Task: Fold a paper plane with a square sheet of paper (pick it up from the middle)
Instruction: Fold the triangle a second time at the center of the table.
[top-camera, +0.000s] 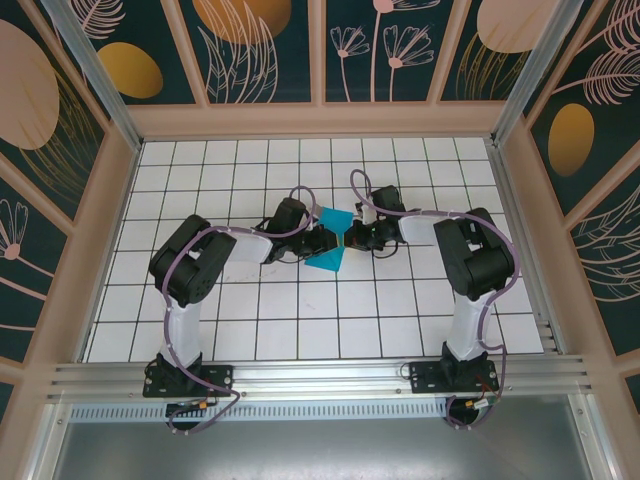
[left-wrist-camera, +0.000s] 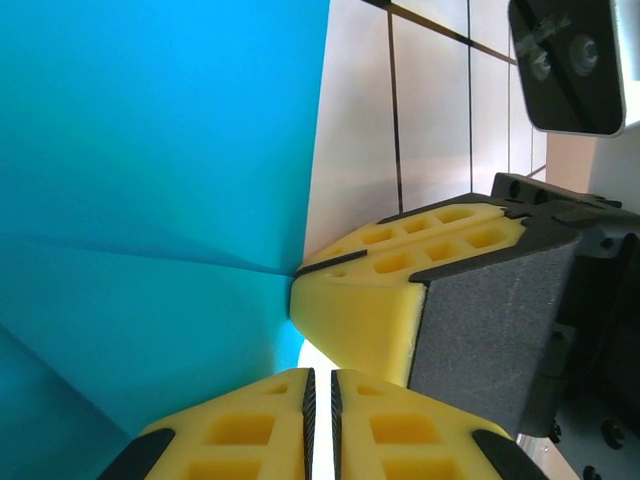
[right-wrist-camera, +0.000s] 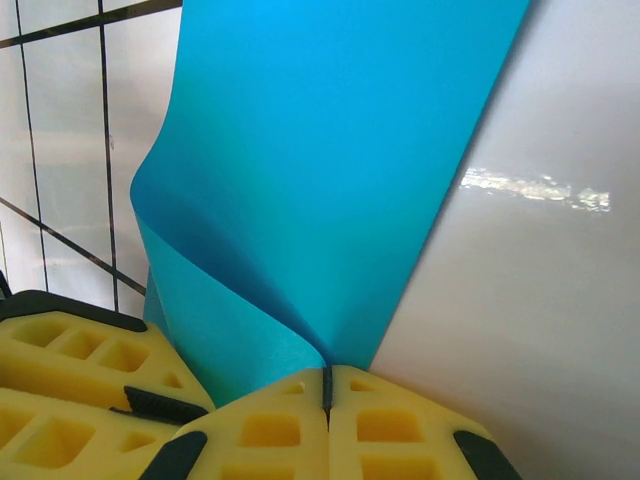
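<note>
The square sheet of paper (top-camera: 327, 260), teal-blue and bent into a curl, rests between my two grippers on the middle of the table. My right gripper (right-wrist-camera: 326, 372) is shut on the paper (right-wrist-camera: 330, 150) where its curled layers meet at an edge. In the left wrist view a right fingertip (left-wrist-camera: 350, 300) pinches that same edge of the paper (left-wrist-camera: 150, 200). My left gripper (left-wrist-camera: 321, 372) stands just below that pinch, its pads a thin slit apart with white table showing through and no paper between them. From above, the left gripper (top-camera: 316, 238) and right gripper (top-camera: 352, 238) almost touch.
The white gridded table (top-camera: 400, 310) lies all around, walled by patterned panels (top-camera: 260, 50). An aluminium rail (top-camera: 320, 378) carries both arm bases at the near edge. The right wrist camera housing (left-wrist-camera: 575, 60) hangs close to my left fingers.
</note>
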